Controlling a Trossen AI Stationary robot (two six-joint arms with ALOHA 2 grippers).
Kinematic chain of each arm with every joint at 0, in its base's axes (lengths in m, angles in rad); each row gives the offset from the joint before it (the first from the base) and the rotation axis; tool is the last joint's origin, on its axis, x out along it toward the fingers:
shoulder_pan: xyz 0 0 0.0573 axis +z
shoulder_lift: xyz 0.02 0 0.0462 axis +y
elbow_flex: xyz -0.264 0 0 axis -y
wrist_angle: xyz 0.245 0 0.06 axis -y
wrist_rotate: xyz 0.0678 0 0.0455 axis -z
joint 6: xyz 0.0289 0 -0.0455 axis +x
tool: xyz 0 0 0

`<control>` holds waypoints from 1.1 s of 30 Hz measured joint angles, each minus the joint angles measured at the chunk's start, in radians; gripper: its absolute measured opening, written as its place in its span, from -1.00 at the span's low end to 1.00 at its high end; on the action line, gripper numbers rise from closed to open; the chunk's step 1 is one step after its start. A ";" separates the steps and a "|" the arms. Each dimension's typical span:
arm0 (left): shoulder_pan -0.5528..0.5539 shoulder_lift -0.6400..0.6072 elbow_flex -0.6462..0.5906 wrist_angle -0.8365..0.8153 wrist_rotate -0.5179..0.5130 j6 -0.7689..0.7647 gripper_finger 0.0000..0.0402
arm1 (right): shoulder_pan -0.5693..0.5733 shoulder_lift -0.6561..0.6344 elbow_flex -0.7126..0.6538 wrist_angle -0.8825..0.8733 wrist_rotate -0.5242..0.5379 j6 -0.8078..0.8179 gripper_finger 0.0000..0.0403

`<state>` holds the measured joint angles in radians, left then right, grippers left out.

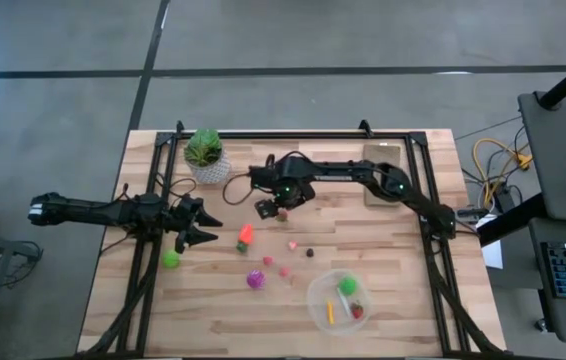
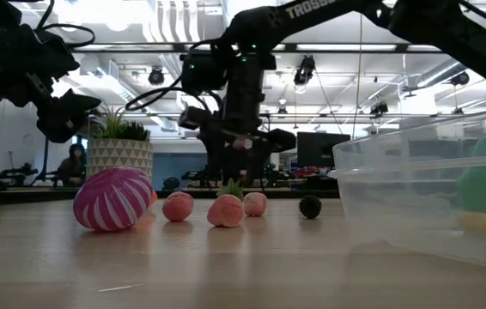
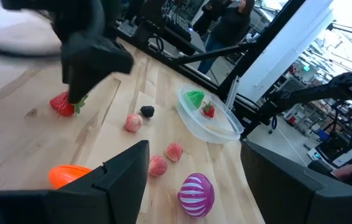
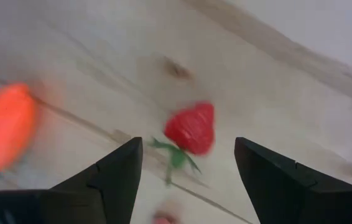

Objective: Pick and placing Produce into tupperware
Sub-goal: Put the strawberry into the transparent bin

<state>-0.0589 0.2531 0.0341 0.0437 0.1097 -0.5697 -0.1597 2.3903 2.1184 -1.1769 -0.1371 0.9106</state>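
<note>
Counting the loose produce on the desk (image 1: 383,330) from above gives eight pieces: one green ball (image 1: 170,259) near the left pincer (image 1: 195,226), one orange carrot (image 1: 245,236), one red strawberry (image 1: 282,213) with a green stem, one magenta-purple striped piece (image 1: 254,279), three small pink-red bits (image 1: 268,261) (image 1: 292,245) (image 1: 285,270) and one small dark ball (image 1: 310,253). The tupperware (image 1: 316,303), a round clear bowl, stands at the near right part of the desk, and four more pieces lie in it: a green one (image 1: 347,285), a yellow stick (image 1: 330,311), a whitish stick and a red one (image 1: 357,311). The right pincer (image 1: 269,208) hangs just over the strawberry, and in its wrist view the two dark fingers (image 4: 117,171) stand apart on each side of the fruit without touching it, so it is open and grips nothing. The left pincer is open too and empty, near the left edge of the desk. One potted plant (image 1: 204,153) in a white pot stands at the far side, and one flat tan board (image 1: 384,160) is partly covered by the right arm. From the desk level the bowl is cut off by the picture edge, and its contents are only a green and a yellowish shape. The right wrist view is smeared, so the carrot there is only an orange spot.
</note>
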 joint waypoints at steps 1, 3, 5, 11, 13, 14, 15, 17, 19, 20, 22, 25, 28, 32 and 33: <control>0.000 0.000 0.000 0.000 0.000 0.000 0.20 | 0.006 0.001 -0.005 -0.001 0.012 -0.001 0.22; 0.000 0.000 0.000 0.000 0.000 0.001 0.20 | 0.013 0.001 -0.015 0.007 0.023 0.010 0.22; 0.000 0.000 0.000 0.000 -0.001 0.007 0.20 | 0.013 0.001 -0.020 0.010 0.026 0.025 0.22; 0.000 0.000 0.000 0.000 -0.003 0.008 0.20 | 0.011 0.000 -0.031 0.058 0.035 0.048 0.22; 0.000 0.000 0.000 0.000 -0.003 0.008 0.20 | 0.012 0.000 -0.035 0.078 0.036 0.066 0.22; 0.000 0.000 0.000 0.000 -0.003 0.008 0.20 | 0.014 0.000 -0.037 0.087 0.036 0.073 0.22; 0.000 0.000 0.000 0.000 -0.003 0.008 0.20 | 0.017 -0.001 -0.041 0.093 0.036 0.079 0.22; 0.000 0.000 0.000 0.000 -0.003 0.008 0.20 | 0.023 -0.001 -0.050 0.093 0.036 0.084 0.22; 0.000 0.000 0.000 0.000 -0.003 0.008 0.20 | 0.029 -0.001 -0.063 0.093 0.038 0.088 0.22; 0.000 0.000 0.000 0.000 -0.003 0.008 0.20 | 0.030 -0.001 -0.068 0.092 0.041 0.091 0.22; 0.000 0.000 0.000 0.000 -0.003 0.009 0.20 | 0.032 -0.001 -0.075 0.093 0.050 0.091 0.22; 0.000 0.000 0.000 -0.001 -0.003 0.009 0.20 | 0.031 -0.001 -0.077 0.093 0.086 0.086 0.21; 0.000 0.000 0.000 -0.001 -0.003 0.009 0.20 | 0.030 -0.001 -0.077 0.095 0.113 0.085 0.14; 0.000 0.000 0.000 -0.001 -0.002 0.009 0.20 | 0.031 -0.001 -0.077 0.096 0.114 0.080 0.06; 0.000 0.000 0.000 -0.001 -0.002 0.009 0.20 | 0.031 -0.001 -0.077 0.096 0.112 0.078 0.05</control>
<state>-0.0589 0.2531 0.0341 0.0428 0.1079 -0.5606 -0.1291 2.3890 2.0415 -1.0805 -0.0249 0.9881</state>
